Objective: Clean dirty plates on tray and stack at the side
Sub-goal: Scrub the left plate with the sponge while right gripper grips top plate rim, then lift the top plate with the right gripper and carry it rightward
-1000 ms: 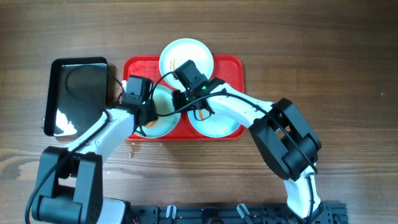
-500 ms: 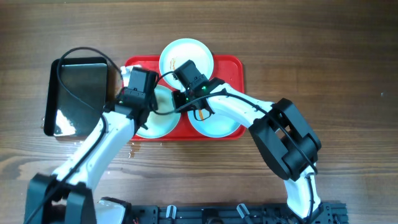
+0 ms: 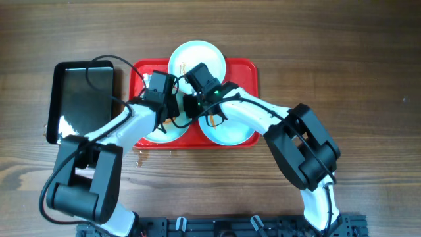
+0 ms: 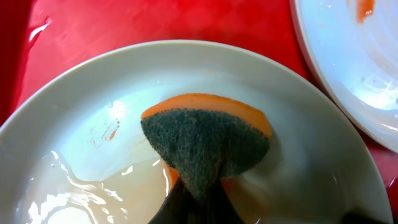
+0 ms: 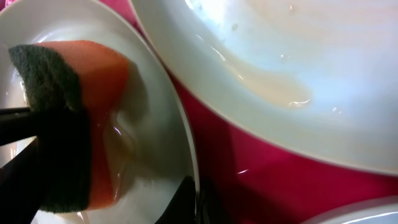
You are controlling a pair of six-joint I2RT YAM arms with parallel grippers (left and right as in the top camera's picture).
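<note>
Left pincer [image 4: 196,200]: fingers drawn together and clamped on a folded sponge [image 4: 205,140], orange with a dark green scouring face. The sponge is pressed into the bowl of the wet plate [image 4: 93,93] directly beneath this pincer. A shallow film of water [image 4: 93,186] pools beside the sponge. Beyond and to one side, a neighbouring plate carries an orange smear [image 4: 364,7]. Right pincer [image 5: 196,200]: dark fingertips nearly closed, one on either side of the wet plate's rim and gripping it, just beside the sponge. The two pincers sit close together over the same plate. Tray [image 3: 247,72]: red, rectangular with a raised rim, lying under both pincers and holding all three plates. The far plate [image 3: 197,56] lies beyond the pincers and the side plate [image 3: 230,131] lies under the right arm, and both rest flat. Black tray [image 3: 79,99]: glossy, on the outer side of the left pincer, just beside the red tray. Tabletop [image 3: 329,52]: brown wood grain, filling the overhead view to its edges.
</note>
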